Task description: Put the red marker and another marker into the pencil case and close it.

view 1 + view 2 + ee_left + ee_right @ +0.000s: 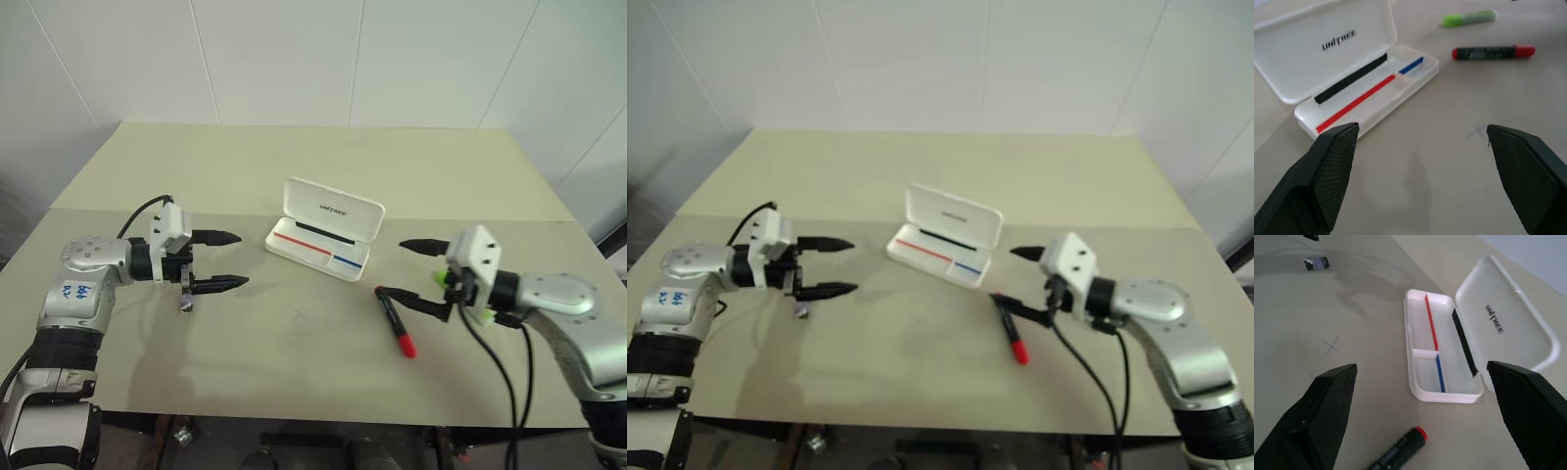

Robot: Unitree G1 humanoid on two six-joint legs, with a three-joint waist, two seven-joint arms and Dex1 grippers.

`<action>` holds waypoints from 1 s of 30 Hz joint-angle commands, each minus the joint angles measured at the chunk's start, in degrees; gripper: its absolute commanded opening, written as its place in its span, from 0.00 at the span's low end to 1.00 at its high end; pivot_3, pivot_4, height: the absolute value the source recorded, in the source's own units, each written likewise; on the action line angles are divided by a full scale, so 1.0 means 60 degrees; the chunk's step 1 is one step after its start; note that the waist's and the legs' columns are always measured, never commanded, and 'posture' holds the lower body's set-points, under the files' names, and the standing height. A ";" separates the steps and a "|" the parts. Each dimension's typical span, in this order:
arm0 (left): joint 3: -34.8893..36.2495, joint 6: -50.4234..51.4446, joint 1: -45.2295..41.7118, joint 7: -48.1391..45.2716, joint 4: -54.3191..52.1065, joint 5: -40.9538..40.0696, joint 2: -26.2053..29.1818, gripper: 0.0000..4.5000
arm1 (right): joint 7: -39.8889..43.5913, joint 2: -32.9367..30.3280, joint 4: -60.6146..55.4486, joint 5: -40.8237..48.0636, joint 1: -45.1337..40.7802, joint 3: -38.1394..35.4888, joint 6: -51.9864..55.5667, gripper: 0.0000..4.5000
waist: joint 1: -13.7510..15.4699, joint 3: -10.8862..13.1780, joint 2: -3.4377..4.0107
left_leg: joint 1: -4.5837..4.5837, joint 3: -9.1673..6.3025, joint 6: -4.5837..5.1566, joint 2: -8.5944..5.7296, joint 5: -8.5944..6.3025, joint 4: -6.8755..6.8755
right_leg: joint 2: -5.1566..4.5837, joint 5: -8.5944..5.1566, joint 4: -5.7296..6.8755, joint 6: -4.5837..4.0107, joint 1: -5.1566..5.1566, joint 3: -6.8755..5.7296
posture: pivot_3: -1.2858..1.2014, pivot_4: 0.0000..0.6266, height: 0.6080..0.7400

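Observation:
The white pencil case (pixel 338 257) lies open at the table's middle, its lid (pixel 333 209) standing up at the back and its tray with the red and blue stripe empty. The red marker (pixel 395 322), black with a red cap, lies on the table right of the case. The lime-green marker (pixel 1469 18) lies just beyond it, mostly hidden under my right hand in the head views. My right gripper (pixel 392 267) hovers open over the red marker's black end, holding nothing. My left gripper (pixel 238 259) is open and empty, left of the case and pointing toward it.
A small dark-and-silver object (pixel 185 305) lies on the table below my left gripper. A faint pencilled cross (pixel 1331 346) marks the tabletop in front of the case. The table's front edge (pixel 313 423) runs near my arms; white walls stand behind.

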 commanded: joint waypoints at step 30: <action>-0.0180 -0.0584 -0.0850 0.0304 0.0340 0.0743 -0.0266 1.00 | 0.0692 0.1468 0.3132 -0.2403 -0.3602 0.3118 0.0934 0.65 | -0.0081 0.0000 -0.0001 | -0.0018 -0.0002 -0.0001 -0.0001 0.0000 0.0000 | -0.0003 0.0000 0.0015 0.0000 -0.0028 -0.0002 | 0.52 0.24 1.00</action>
